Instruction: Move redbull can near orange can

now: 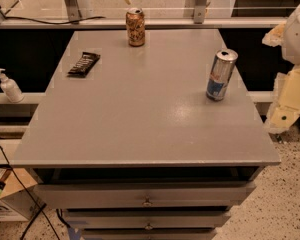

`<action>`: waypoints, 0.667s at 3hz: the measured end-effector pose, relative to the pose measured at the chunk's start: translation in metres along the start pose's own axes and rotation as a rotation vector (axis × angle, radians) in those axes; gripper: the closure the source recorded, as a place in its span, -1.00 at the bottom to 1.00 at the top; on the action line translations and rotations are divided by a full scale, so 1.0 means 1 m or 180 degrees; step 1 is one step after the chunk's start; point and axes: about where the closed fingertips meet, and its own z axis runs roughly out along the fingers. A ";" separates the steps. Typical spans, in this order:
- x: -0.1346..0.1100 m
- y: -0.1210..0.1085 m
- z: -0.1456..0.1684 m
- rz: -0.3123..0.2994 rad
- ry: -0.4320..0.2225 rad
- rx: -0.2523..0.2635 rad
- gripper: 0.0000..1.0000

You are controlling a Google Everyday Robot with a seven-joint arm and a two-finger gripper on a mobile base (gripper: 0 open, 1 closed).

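Slim redbull can [221,75] stands apart from mottled orange can [135,27]; cream claw [286,106] beside table [140,119], state untellable.

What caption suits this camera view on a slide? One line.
Redbull can upright near the right edge of the table, orange can at its back edge, gripper off its right side.

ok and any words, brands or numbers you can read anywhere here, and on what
Nothing can be read as text.
redbull can: blue panel with a red mark, lettering too blurred.
orange can: mottled print, nothing legible.
dark snack bar: pale lettering, too blurred.
pump bottle: no legible label.
gripper, right of the table: no markings visible.
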 end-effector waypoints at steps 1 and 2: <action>0.000 0.000 0.000 0.0000 0.0000 0.0001 -1.00; -0.005 -0.006 0.006 0.0008 -0.0199 -0.0026 -1.00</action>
